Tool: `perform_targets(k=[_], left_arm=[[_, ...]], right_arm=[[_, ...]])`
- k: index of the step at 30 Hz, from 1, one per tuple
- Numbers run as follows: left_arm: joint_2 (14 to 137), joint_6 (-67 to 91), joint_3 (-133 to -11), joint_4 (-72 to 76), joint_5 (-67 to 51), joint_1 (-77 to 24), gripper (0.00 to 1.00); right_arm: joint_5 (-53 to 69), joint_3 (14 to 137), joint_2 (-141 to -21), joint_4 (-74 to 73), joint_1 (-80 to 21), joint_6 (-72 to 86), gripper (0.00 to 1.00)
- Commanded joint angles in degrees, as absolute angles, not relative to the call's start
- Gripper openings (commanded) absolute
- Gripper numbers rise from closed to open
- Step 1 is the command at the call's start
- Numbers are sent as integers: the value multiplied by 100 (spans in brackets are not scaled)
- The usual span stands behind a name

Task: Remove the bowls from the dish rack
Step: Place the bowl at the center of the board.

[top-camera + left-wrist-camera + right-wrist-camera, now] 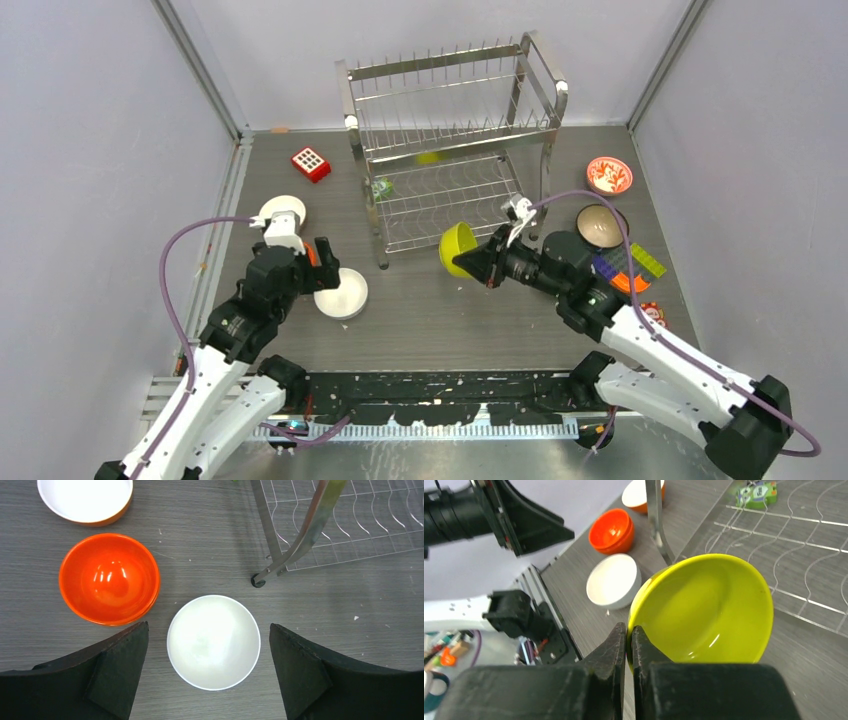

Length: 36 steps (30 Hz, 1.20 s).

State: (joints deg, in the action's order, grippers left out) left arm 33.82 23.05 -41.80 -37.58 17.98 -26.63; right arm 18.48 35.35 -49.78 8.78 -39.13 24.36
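Note:
The dish rack (450, 140) stands at the back centre, and its leg and lower shelf (320, 525) show in the left wrist view. My right gripper (470, 262) (629, 635) is shut on the rim of a lime-yellow bowl (457, 248) (704, 610), held tilted in the air in front of the rack. My left gripper (318, 265) (209, 626) hangs open above a white bowl (342, 293) (213, 641) that rests on the table, its fingers well apart from it. An orange bowl (109, 577) and a white-lined orange bowl (283, 210) (85, 500) sit to its left.
A red-and-white patterned bowl (609, 175) and a dark brown bowl (601, 226) sit at the right, with flat coloured bricks (630, 268) beside them. A red dotted block (311, 163) lies left of the rack. A small green item (382, 187) (755, 494) lies on the table under the lower shelf.

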Motion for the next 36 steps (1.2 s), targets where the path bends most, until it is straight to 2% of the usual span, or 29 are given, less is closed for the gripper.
perform_targets(k=[1, 7, 10, 13, 19, 25, 31, 36], left_arm=[[3269, 2728, -4313, -3653, 1649, -2689, 94], [3051, 3433, -4289, -3549, 1522, -2689, 95], [2998, 3561, -4298, -3403, 1039, -2689, 96], [3006, 3351, -4288, -3201, 116, -2689, 94], [3295, 3126, -4411, -3634, -294, -2687, 92], [3283, 3147, -4476, -3784, -645, -2710, 90], [3466, 3088, -4563, -3872, -448, -3159, 87], [3884, 3123, -4931, -3889, 609, -4411, 86]], right_arm=[[1106, 3941, -4384, -402, -4361, 1737, 1], [534, 4299, -4088, -1448, -4865, 1281, 1], [184, 4519, -4180, -1816, -5182, 1045, 1], [-440, 4763, -4379, -2113, -5632, 802, 1], [-1468, 5184, -4968, -2416, -6582, 174, 1], [-1980, 5435, -5573, -2465, -7204, -289, 1], [-1991, 5534, -5926, -2454, -7393, -495, 1], [-2051, 5637, -6065, -2764, -7591, -716, 1]])
